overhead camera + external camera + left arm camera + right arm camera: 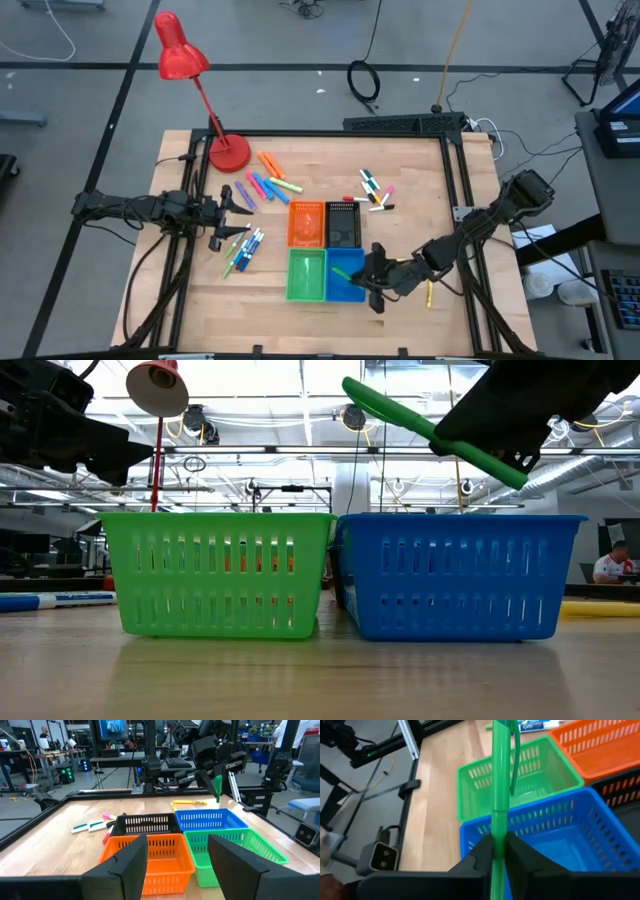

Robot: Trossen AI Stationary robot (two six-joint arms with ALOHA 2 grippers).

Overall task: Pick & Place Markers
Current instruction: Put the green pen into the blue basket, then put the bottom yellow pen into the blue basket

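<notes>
Holding a thin green pen-style marker (499, 780) pinched tight btwn its two dark fingers, the right gripper (374, 282) hangs over the blue slotted plastic bin (346, 277) at the table's front-right of the bin cluster. From the low view the marker (430, 430) sits tilted above the blue bin's (455, 575) rim, not touching it; the green slotted plastic bin (218, 572) stands right beside, walls touching or nearly so. From the high view, the four bins form a square block: orange bin (306, 223) and black bin (343, 222) behind, green bin (306, 275) and blue in front. Left gripper (238, 199) waits over the table's left side w/ fingers spread apart, holding nothing, near a loose group of pink, blue, purple and orange markers (266, 184); more blue/white markers (243, 250) lie left of the green bin. Another small cluster of white capped markers (375, 190) lies behind the black bin. Two yellow markers rest on the wood table (200, 300) right of the blue bin. Red desk lamp (185, 60) stands at the back-left corner.
</notes>
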